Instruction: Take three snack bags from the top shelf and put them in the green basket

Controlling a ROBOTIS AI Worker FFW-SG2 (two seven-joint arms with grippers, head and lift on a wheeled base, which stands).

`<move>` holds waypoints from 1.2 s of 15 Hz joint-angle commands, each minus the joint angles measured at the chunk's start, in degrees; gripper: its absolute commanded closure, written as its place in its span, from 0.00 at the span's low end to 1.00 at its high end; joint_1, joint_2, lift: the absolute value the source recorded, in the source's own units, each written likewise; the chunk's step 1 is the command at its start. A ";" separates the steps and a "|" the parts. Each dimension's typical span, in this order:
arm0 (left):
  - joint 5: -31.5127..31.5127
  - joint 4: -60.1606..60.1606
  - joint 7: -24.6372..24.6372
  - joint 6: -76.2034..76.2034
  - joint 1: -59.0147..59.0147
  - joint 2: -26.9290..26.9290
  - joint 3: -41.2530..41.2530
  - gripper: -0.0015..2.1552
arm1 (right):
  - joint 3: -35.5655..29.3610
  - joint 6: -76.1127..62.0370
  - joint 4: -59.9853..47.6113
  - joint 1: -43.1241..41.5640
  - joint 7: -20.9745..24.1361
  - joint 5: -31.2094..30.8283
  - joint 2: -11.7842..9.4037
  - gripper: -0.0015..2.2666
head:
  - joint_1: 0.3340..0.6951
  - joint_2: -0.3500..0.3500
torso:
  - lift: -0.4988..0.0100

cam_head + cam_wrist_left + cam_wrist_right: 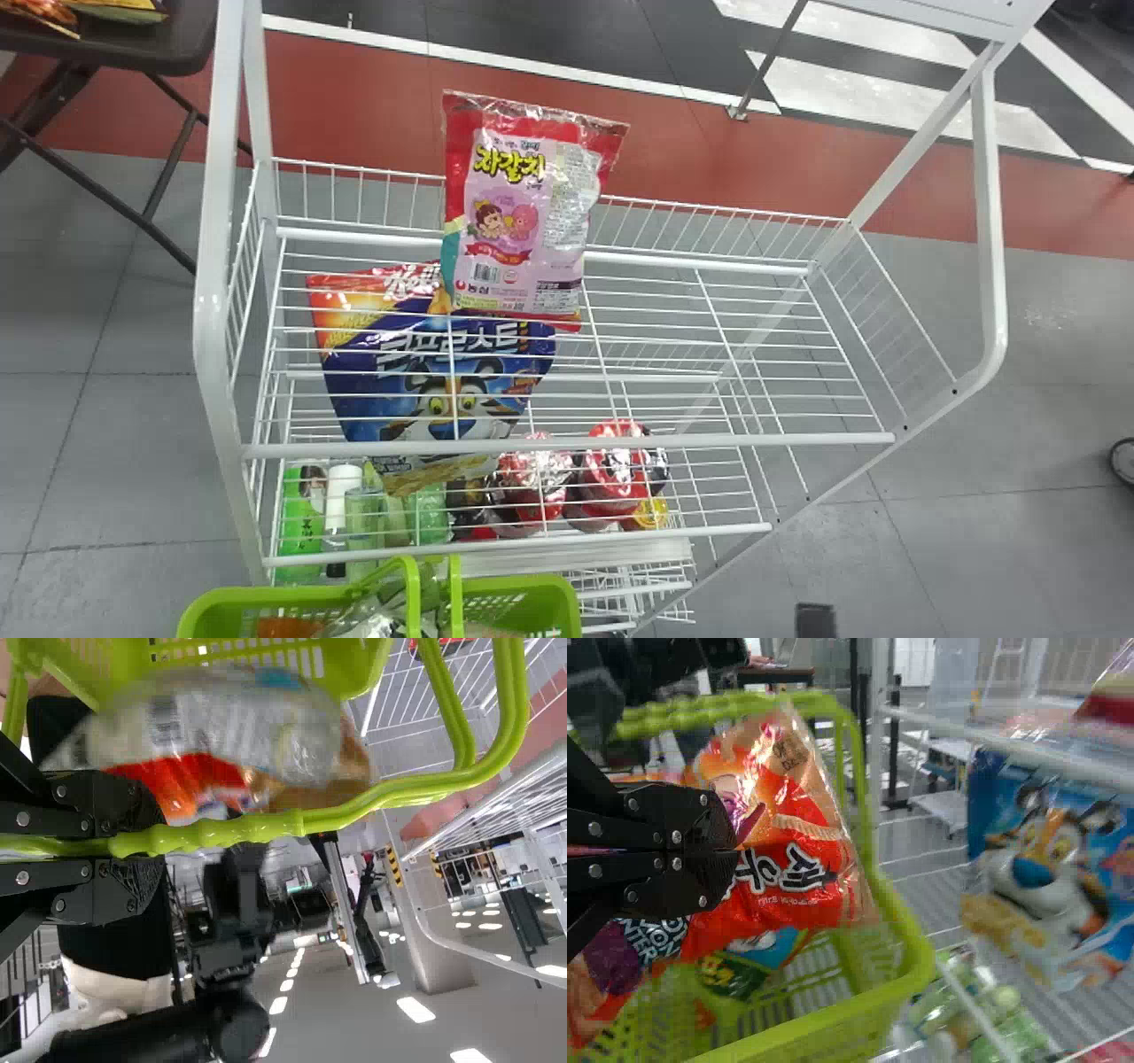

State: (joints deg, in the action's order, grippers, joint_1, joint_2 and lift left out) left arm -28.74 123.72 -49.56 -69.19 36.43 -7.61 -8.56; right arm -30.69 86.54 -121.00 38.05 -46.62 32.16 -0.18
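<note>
"Where's the right gripper (733, 855)?"

"Over the green basket (257, 595), jaws pressed together with an orange-red snack bag (775, 881) pinched between them. The bag hangs at the basket's open top, inside the rim."

"Anything beneath it?"

"A dark green and blue packet (740, 973), lying in the basket."

"And the left gripper (149, 846)?"

"Its jaws are closed around the basket's green handle (372, 799). The basket sits just before the front edge of the white wire rack (567, 440), near the left corner."

"What's on the top shelf?"

"A pink and red snack bag (496, 204), at the back edge, nearer the left corner than the right. Its top end reaches up past the back rail."

"That blue bag (425, 381) with the tiger, is it up there too?"

"No, it's under the top shelf's wires, toward the left edge of the rack. Lower down there are bottles (341, 505) by the left front corner, with some red packs (611, 470) right of them."

"And off to the side?"

"A dark table (115, 49) stands beyond the rack's back left corner, with packets (115, 11) on top."
</note>
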 commanded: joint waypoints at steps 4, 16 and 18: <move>0.00 0.30 -0.01 0.14 0.13 -0.03 -0.14 0.99 | 8.19 -27.17 7.36 0.00 3.90 -4.29 0.23 0.96 | 1.00 0.00 | 0.89; -0.44 0.21 -0.72 1.90 1.10 -0.12 1.09 0.99 | 14.78 -41.58 -3.28 7.65 3.64 -11.06 -2.11 0.02 | 1.00 0.00 | 0.89; -0.44 0.21 -0.72 1.90 1.10 -0.12 1.18 0.99 | 13.81 -46.50 -5.47 8.71 3.55 -10.18 -1.49 0.02 | 1.00 0.00 | 0.89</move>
State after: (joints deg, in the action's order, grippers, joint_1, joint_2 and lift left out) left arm -29.18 123.93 -50.27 -67.28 37.53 -7.71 -7.44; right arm -16.12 43.17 -124.72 46.03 -43.06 21.47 -2.14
